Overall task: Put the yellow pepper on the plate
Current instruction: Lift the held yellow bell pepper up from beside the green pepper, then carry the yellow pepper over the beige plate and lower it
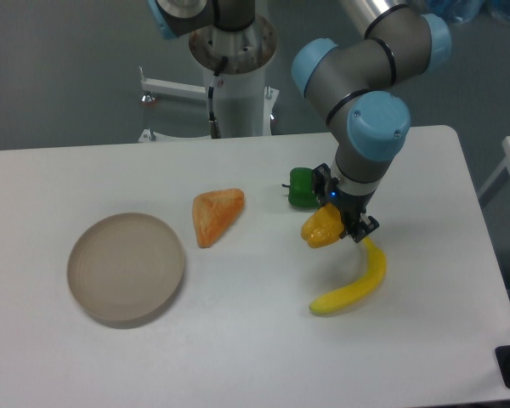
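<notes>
The yellow pepper [320, 228] is a small yellow-orange toy right of the table's middle. My gripper [338, 223] comes down from above and its dark fingers sit around the pepper, closed on it; the pepper is held well clear of the table. The plate [126, 269] is a round beige-tan dish with a low rim at the left front, far to the left of the gripper, and it holds nothing.
A green toy pepper [302, 188] sits just behind the gripper. A yellow banana [355, 284] lies just in front and to the right. An orange triangular wedge [216, 215] lies between the gripper and the plate. The robot base stands at the back.
</notes>
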Tool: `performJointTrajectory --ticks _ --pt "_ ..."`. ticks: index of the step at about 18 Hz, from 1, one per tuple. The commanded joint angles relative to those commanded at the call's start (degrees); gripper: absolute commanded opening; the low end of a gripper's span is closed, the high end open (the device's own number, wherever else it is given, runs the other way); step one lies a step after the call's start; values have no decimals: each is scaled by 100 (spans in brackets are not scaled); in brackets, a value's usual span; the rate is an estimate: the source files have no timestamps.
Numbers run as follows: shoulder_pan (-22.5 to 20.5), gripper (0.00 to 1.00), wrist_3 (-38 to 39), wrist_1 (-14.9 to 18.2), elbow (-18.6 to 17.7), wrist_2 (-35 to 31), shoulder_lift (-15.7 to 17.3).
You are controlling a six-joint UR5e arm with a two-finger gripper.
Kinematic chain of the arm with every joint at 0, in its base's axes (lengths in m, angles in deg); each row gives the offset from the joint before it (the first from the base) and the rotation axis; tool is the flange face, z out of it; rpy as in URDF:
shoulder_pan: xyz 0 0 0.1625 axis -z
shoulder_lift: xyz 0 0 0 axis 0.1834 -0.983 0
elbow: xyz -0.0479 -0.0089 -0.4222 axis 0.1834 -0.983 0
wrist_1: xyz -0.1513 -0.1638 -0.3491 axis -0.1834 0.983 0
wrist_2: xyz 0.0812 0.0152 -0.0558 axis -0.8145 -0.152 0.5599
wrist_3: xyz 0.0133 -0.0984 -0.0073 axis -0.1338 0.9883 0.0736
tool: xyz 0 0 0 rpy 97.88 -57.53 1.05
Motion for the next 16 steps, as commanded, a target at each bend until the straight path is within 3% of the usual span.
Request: performJointTrajectory --ticks 6,11,16 --pt "123 29 105 0 79 62 0" --pt "614 28 456 0 -289 88 324" --pt "1387 28 1238 -9 -439 237 369"
